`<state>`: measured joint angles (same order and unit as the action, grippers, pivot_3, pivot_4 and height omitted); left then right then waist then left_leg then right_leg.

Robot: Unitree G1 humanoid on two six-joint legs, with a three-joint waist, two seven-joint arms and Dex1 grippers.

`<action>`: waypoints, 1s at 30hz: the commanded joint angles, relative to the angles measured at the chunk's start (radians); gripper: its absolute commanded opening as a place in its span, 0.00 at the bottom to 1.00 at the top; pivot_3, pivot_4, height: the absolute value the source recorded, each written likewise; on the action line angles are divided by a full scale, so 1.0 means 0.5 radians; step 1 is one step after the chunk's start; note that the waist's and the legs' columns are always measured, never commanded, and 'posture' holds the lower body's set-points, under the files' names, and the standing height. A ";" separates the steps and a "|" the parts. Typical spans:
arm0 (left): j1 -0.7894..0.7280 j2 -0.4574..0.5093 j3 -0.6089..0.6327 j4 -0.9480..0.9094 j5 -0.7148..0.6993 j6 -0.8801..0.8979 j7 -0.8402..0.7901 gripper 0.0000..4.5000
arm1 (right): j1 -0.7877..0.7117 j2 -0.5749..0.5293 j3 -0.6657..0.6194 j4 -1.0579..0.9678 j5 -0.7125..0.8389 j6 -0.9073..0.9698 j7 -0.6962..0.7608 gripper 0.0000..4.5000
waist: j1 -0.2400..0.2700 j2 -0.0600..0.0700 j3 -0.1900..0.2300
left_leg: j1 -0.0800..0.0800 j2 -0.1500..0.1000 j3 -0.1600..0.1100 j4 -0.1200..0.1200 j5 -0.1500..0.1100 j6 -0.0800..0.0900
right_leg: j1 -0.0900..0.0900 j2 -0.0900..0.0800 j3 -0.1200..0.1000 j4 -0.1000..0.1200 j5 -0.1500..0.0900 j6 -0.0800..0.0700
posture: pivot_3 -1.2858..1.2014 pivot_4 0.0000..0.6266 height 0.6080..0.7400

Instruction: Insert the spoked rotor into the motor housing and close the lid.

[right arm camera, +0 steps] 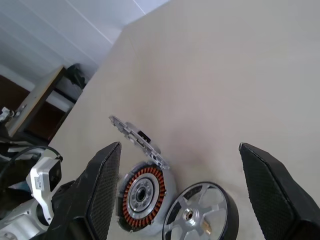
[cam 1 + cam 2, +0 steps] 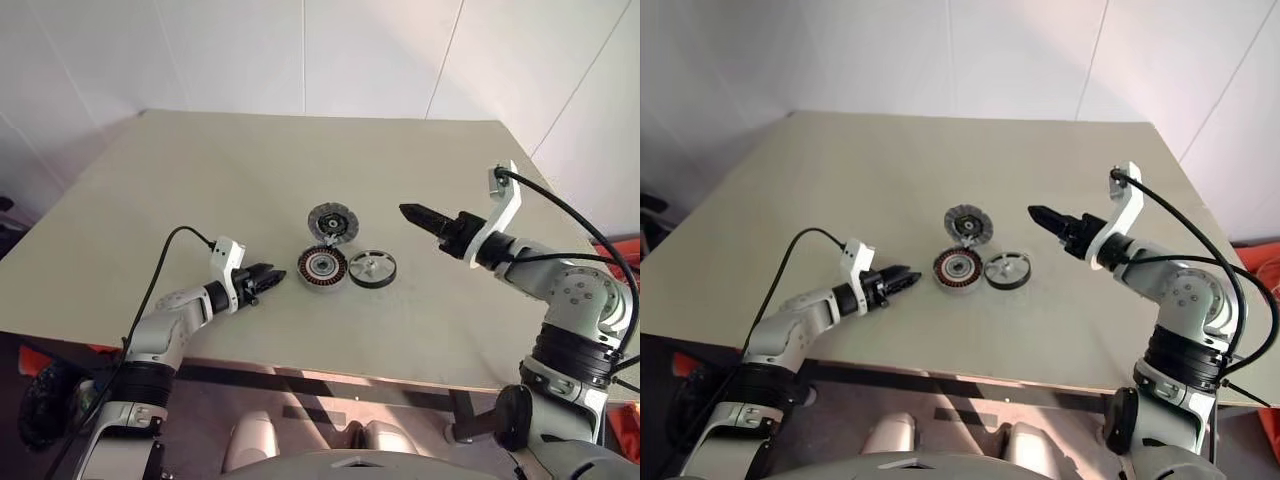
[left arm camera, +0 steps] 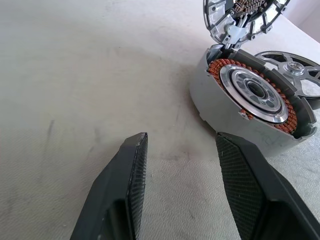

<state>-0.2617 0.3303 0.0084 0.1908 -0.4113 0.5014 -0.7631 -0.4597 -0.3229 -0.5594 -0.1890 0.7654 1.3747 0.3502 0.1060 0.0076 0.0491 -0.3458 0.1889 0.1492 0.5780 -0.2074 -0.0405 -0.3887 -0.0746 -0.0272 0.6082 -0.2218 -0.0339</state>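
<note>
Right pincer hovers wide open and empty above the black round spoked rotor, a rigid, likely weighty metal disc best gripped across its rim.

Silver-grey arms, white wrist brackets, black cables, black textured jaws.

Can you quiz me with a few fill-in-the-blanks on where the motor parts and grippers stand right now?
1. The lid stands tilted ____ behind the housing, not closed over it.
2. The rotor lies on the table on the housing's ____ side.
3. The right gripper hangs above the table with its jaws ____.
4. The left gripper holds ____.

Missing words: open; right; open; nothing
</note>
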 commanded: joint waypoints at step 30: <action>-0.007 0.041 0.025 -0.058 0.001 -0.006 -0.004 0.51 | 0.268 0.339 0.120 -0.009 0.031 0.147 -0.234 0.95 | -0.016 0.005 0.003 | -0.001 0.000 0.000 -0.009 0.004 -0.007 | -0.001 0.000 0.001 0.000 -0.007 0.013 | 0.52 0.00 1.00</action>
<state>-0.2584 0.3410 0.0093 0.1870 -0.4111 0.5061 -0.7635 -0.3023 -0.1616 -0.5074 -0.1932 0.7761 1.4724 0.2363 0.0981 0.0100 0.0504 -0.3461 0.1888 0.1494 0.5732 -0.2055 -0.0441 -0.3894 -0.0745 -0.0268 0.6083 -0.2252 -0.0275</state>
